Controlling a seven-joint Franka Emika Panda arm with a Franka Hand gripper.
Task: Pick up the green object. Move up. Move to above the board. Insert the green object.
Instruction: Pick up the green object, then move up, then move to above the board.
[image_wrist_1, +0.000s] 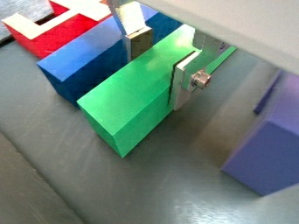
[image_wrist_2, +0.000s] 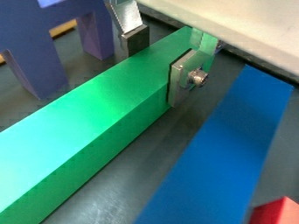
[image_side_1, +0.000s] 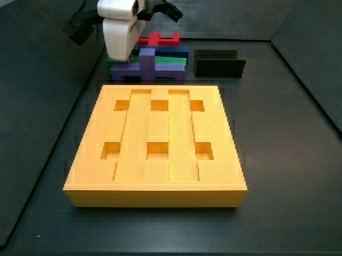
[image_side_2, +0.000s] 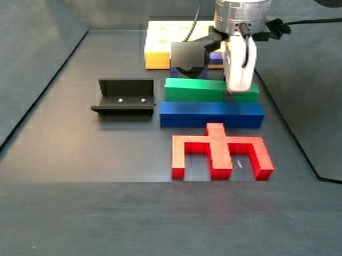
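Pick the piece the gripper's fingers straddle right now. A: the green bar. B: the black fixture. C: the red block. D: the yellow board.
A: in both wrist views the gripper has one silver finger on each side of the green object, low at the floor beside the blue block.

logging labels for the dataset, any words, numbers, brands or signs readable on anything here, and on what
None: no text, number, brand or sign can be read in any view.
The green object, the board, the blue block, the red block, the purple block and the fixture have plain faces.
The tool, straddling the green object, shows only a screw head, no marking.
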